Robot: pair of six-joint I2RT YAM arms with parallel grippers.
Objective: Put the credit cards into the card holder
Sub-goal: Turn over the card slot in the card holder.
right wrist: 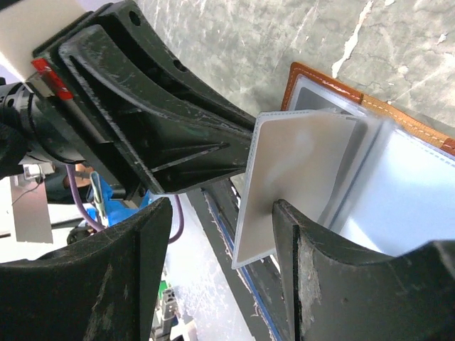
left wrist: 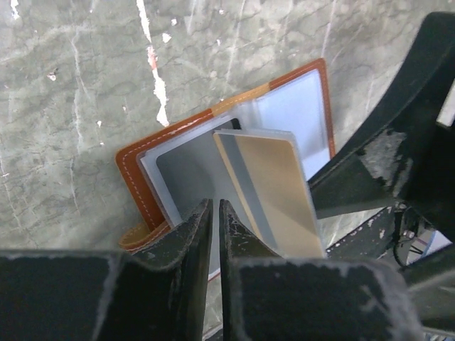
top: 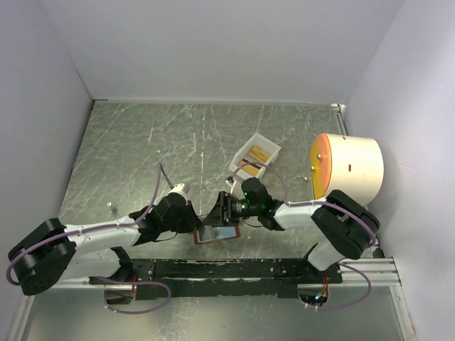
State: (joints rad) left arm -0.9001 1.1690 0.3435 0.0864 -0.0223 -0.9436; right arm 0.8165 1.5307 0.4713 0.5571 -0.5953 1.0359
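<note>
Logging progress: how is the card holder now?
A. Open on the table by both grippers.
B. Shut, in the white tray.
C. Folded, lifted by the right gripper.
A: the card holder lies open on the table, clear pockets showing, near the left gripper and right gripper.

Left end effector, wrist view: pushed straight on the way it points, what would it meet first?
Most likely the card holder: its clear pockets lie directly ahead. The gold credit card sits just right of that line. Depth is hard to judge.

access: card holder [left wrist: 178, 167] hemmed by left pincer [left wrist: 215, 213] and right pincer [right wrist: 222, 204] | obstacle: white tray [top: 254, 158] beyond | free: far-left tabletop [top: 135, 142]
</note>
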